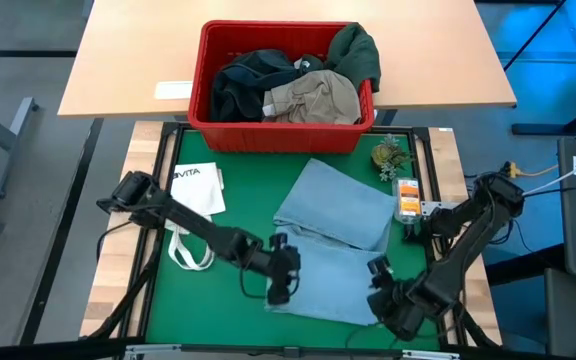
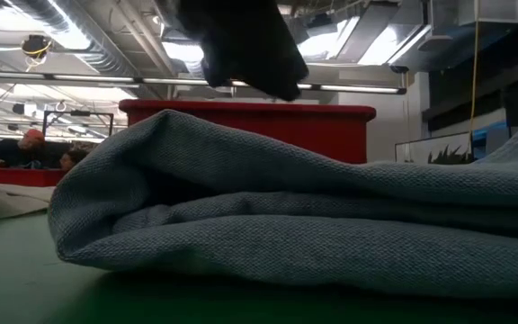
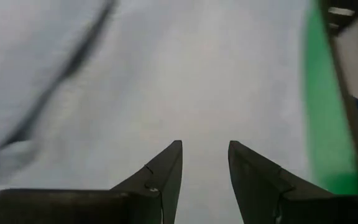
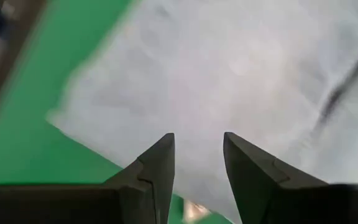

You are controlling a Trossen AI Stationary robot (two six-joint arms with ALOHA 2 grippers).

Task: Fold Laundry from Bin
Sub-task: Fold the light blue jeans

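On the left of the green mat (image 1: 158, 300) we see the white tote bag (image 1: 200, 190) lying flat and well apart from the fold, so it does not tangle with the garment in hand. Our left gripper (image 1: 280, 283) hangs over the near left edge of the light blue jeans (image 1: 338, 230). In its wrist view the two fingers (image 3: 166, 171) stand apart with only denim seen past them and nothing pinched between, so we judge the cloth is let go here.

The jeans lie in the middle of the mat, doubled over. The low view shows a rounded fold edge (image 2: 106, 180) resting on the mat, which suits a garment laid down to stay folded.

Behind them, on the tan table, the red bin (image 1: 286, 130) holds the rest of the laundry: a dark green piece (image 1: 353, 50), a black one (image 1: 238, 85) and a khaki one (image 1: 313, 98), waiting within reach.

Our right gripper (image 1: 380, 280) hovers at the near right edge of the jeans, its fingers (image 4: 157, 168) likewise parted and empty. To the right of the jeans, a small plant (image 1: 390, 155) and an orange object (image 1: 407, 198) sit beside the mat's right edge.
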